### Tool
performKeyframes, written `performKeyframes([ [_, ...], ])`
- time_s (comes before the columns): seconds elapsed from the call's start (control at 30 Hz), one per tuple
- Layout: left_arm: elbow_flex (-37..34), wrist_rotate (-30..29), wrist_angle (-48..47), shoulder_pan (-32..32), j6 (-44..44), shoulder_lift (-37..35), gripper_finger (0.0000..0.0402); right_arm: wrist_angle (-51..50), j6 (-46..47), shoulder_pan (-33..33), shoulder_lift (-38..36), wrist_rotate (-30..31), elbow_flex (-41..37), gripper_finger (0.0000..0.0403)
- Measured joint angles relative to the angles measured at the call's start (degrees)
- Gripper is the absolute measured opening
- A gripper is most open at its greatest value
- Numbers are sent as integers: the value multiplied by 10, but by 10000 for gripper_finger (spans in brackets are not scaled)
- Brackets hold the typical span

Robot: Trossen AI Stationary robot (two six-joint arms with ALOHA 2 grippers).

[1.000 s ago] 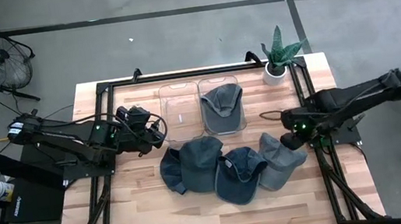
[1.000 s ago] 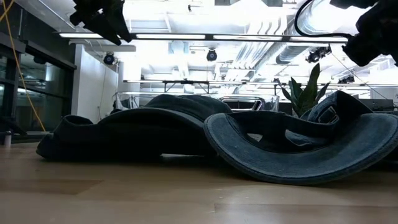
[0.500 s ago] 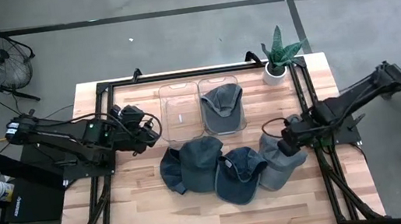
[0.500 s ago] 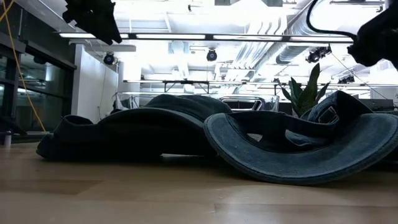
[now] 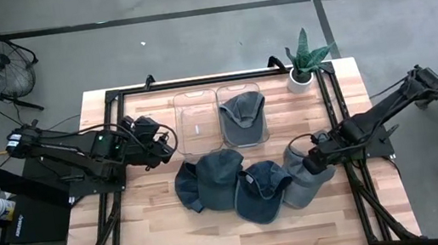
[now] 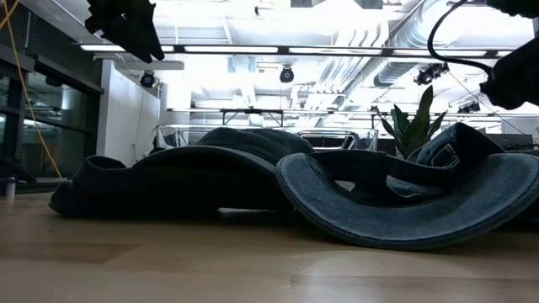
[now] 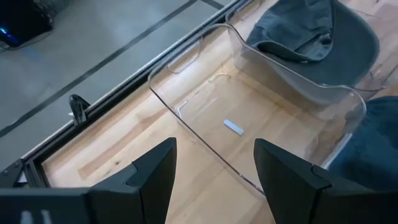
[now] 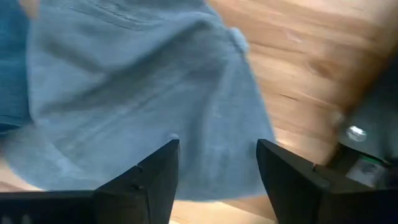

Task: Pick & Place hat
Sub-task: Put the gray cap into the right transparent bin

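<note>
Three denim hats lie crown-up or tipped on the table: a dark blue one (image 5: 208, 181), a blue one (image 5: 261, 190) (image 6: 404, 210), and a grey-blue one (image 5: 302, 178). A fourth hat (image 5: 242, 117) sits in the right clear bin. My right gripper (image 5: 315, 161) (image 8: 217, 180) is open, close above the grey-blue hat (image 8: 143, 93), with its fingers either side of the cloth. My left gripper (image 5: 149, 141) (image 7: 214, 180) is open and waits beside the empty left clear bin (image 5: 197, 122) (image 7: 249, 118). My right gripper comes down on the grey-blue hat's far right side (image 8: 205, 124) from above with its fingers spread. I cannot tell whether the fingertips touch the cloth.
A potted plant (image 5: 305, 63) stands at the far right corner. A black frame (image 5: 113, 99) runs around the work area. The three hats overlap in a row near the table's middle. Bare wood (image 5: 218, 238) lies along the near edge.
My right gripper has come down and a little toward the near edge onto the grey-blue hat, while its arm has stretched out. It has stayed open. My left gripper has drawn back slightly toward the table's left. The hats have not moved.
</note>
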Motion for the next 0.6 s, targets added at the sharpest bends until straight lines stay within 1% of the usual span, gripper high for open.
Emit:
performKeyframes([
  [0.1,0,5,0,0,0,0,211,45,1,0,0,4,-17,232],
  [0.17,0,5,0,0,0,0,211,57,12,0,0,3,-30,244],
  [0.27,0,15,0,0,0,0,211,64,30,0,0,-14,-49,255],
  [0.5,0,16,1,0,0,0,211,138,55,0,0,-53,-100,256],
  [0.6,0,15,1,0,0,0,211,164,70,0,0,-58,-113,247],
])
